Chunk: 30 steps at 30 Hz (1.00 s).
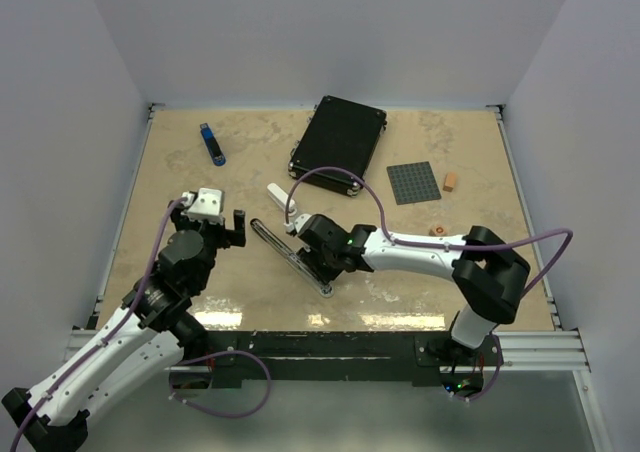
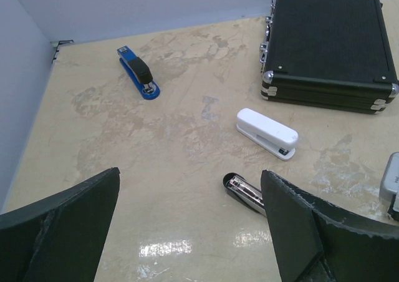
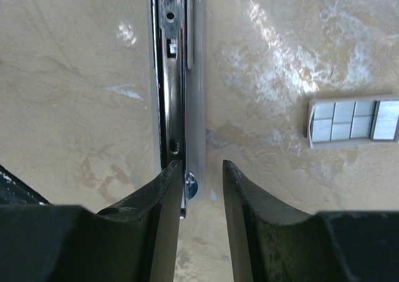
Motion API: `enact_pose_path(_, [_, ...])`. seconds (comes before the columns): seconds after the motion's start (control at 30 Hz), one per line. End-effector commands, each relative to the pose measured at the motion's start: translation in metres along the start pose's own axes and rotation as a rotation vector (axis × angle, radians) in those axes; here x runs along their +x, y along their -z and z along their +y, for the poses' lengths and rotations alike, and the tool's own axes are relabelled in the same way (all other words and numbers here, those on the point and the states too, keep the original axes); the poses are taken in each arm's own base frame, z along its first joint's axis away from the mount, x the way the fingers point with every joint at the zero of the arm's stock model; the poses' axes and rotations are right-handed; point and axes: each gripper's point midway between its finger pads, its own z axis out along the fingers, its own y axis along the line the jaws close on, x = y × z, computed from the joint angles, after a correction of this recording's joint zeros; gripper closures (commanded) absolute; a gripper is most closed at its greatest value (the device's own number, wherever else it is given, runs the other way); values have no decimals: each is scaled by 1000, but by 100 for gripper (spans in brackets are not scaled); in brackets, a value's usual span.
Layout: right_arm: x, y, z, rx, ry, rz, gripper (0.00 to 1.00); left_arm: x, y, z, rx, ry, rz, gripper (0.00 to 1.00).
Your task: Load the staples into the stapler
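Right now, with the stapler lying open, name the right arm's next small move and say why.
Probably close the right gripper fully on the stapler: its fingers are at the stapler's end with a narrow gap, and the channel lies open, facing up. Pinned, it should stay put for loading. The left gripper is open and empty.

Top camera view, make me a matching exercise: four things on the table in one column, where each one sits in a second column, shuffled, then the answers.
Column one
1. blue stapler
2. black case
3. grey plate
4. opened stapler

Column two
A. lying flat, one end at the right claw
B. far left part of the table
C. far side, about the middle
D. right of the black case, beside an orange block

Pairs: 1-B, 2-C, 3-D, 4-A
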Motion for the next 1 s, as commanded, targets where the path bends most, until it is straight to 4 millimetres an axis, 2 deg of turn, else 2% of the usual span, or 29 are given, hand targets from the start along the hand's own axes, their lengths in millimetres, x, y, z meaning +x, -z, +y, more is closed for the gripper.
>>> enact_pose_path(0.0, [6, 21, 1, -22, 3, -6, 64, -16, -1, 0, 0, 35, -30, 0])
enact_pose_path(0.2, [-11, 38, 2, -37, -48, -130, 60, -11, -5, -6, 13, 50, -8, 0])
enact_pose_path(0.23, [-17, 46, 2, -45, -53, -167, 56, -9, -5, -7, 14, 57, -3, 0])
enact_pose_path(0.37, [-20, 51, 7, -98, -66, -274, 43, -3, -10, -12, 10, 121, 38, 0])
enact_pose_path(0.47, [-16, 52, 11, -135, -81, -327, 38, 10, -17, -22, -4, 219, 97, 0])
enact_pose_path(0.63, [-6, 46, 15, -166, -102, -360, 38, 55, -31, -39, -52, 375, 217, 0])
enact_pose_path(0.77, [-6, 44, 21, -196, -112, -377, 42, 85, -39, -50, -73, 446, 289, 0])
enact_pose_path(0.83, [-4, 41, 21, -194, -116, -370, 44, 90, -43, -52, -92, 466, 303, 0])
enact_pose_path(0.97, [1, 37, 23, -198, -127, -356, 46, 112, -57, -57, -126, 506, 367, 0])
